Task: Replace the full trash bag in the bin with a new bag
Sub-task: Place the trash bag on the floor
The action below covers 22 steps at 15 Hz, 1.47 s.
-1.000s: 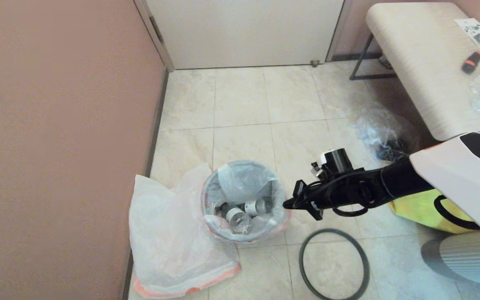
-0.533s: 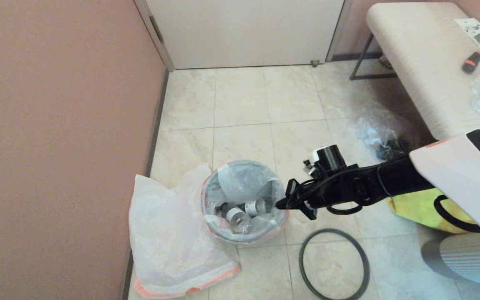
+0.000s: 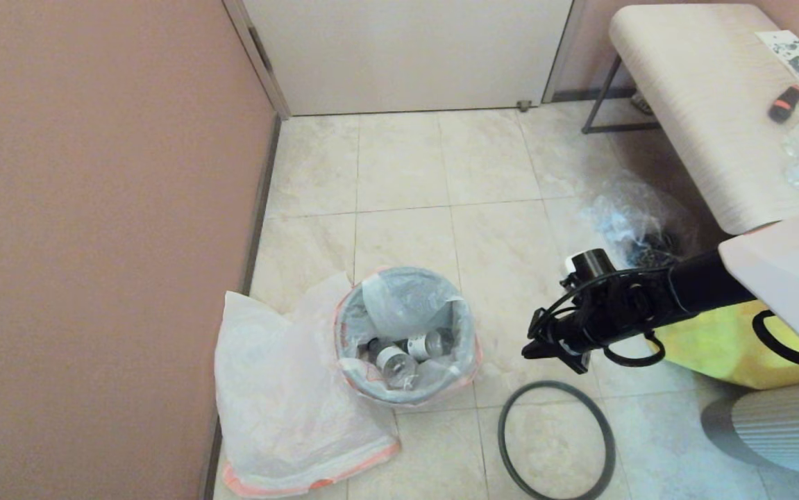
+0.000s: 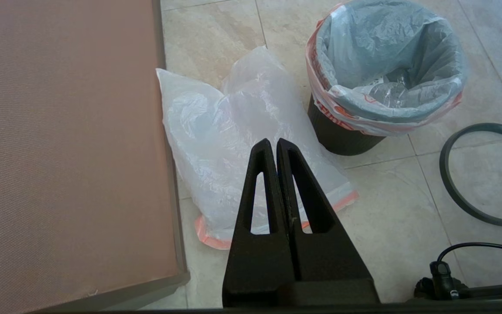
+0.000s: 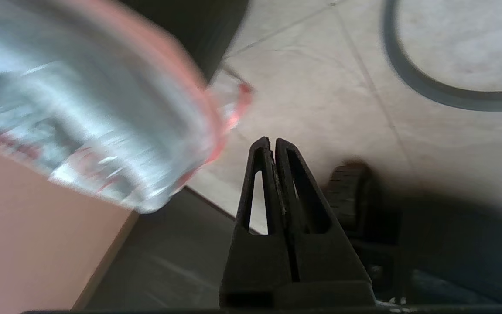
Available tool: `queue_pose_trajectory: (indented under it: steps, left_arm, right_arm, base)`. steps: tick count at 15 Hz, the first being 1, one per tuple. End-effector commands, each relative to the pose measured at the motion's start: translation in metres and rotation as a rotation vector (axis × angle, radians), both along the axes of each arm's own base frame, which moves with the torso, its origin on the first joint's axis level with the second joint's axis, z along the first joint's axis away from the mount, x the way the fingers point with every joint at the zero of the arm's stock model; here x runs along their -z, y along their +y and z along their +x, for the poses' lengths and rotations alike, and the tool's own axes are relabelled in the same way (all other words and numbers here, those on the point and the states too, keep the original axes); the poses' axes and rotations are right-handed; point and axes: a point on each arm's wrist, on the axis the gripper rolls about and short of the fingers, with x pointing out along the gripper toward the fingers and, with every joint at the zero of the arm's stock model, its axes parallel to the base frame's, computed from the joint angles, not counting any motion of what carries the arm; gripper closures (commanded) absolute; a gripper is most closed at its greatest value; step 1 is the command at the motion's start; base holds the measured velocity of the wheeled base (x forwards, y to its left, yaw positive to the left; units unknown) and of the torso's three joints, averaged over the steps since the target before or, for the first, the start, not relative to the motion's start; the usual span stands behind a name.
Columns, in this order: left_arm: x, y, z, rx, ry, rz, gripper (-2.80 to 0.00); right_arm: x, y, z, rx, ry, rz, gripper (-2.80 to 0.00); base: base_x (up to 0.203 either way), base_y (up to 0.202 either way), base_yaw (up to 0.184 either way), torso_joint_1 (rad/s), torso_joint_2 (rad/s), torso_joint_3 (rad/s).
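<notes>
The small black bin (image 4: 342, 139) stands on the tiled floor near the pink wall. It is lined with a full grey bag (image 3: 399, 305) with an orange edge, and clear plastic bottles lie inside. A new whitish bag (image 3: 288, 396) lies flat on the floor between bin and wall. The dark grey hoop (image 3: 555, 384) lies loose on the floor right of the bin. My right gripper (image 3: 527, 351) is shut and empty, hanging right of the bin above the hoop's far side. My left gripper (image 4: 273, 141) is shut and empty, held over the new bag (image 4: 233, 144), and is out of the head view.
A pink wall (image 3: 94, 208) closes off the left side and a white door (image 3: 406, 48) the back. A bench (image 3: 697, 104) with bottles stands at the right, with a crumpled clear bag (image 3: 632, 215) and a yellow shopping bag (image 3: 704, 340) below it.
My right gripper first reached the bin's right rim, then pulled back to the right, away from the bin. The bin, both bags and the hoop stayed where they were.
</notes>
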Motion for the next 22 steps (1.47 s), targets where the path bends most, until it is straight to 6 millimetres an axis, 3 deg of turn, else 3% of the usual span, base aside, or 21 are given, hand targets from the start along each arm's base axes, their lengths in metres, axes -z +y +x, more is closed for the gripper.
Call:
queue_pose_trajectory:
  steps: [1,4,7,12,16,22]
  left_arm:
    - [0.000,0.000,0.000,0.000,0.000,0.000,0.00]
    - [0.000,0.000,0.000,0.000,0.000,0.000,0.00]
    - [0.000,0.000,0.000,0.000,0.000,0.000,0.00]
    - [0.000,0.000,0.000,0.000,0.000,0.000,0.00]
    - [0.000,0.000,0.000,0.000,0.000,0.000,0.00]
    - [0.000,0.000,0.000,0.000,0.001,0.000,0.00]
  right_arm:
    - [0.025,0.000,0.008,0.001,0.041,-0.013,-2.80]
    - [0.039,0.010,0.022,-0.007,0.030,-0.030,-2.80]
    - [0.038,0.016,0.031,-0.014,-0.006,-0.031,-2.80]
    - [0.040,0.045,0.032,-0.034,-0.055,-0.088,-2.80]
    - [0.044,0.052,0.036,-0.045,-0.064,-0.087,-2.80]
    - [0.032,0.050,0.026,-0.041,-0.060,-0.090,-2.80]
  base:
    - [0.000,0.000,0.000,0.000,0.00,0.000]
    - [0.000,0.000,0.000,0.000,0.00,0.000]
    - [0.000,0.000,0.000,0.000,0.00,0.000]
    - [0.000,0.000,0.000,0.000,0.00,0.000]
    - [0.000,0.000,0.000,0.000,0.00,0.000]
    - [0.000,0.000,0.000,0.000,0.00,0.000]
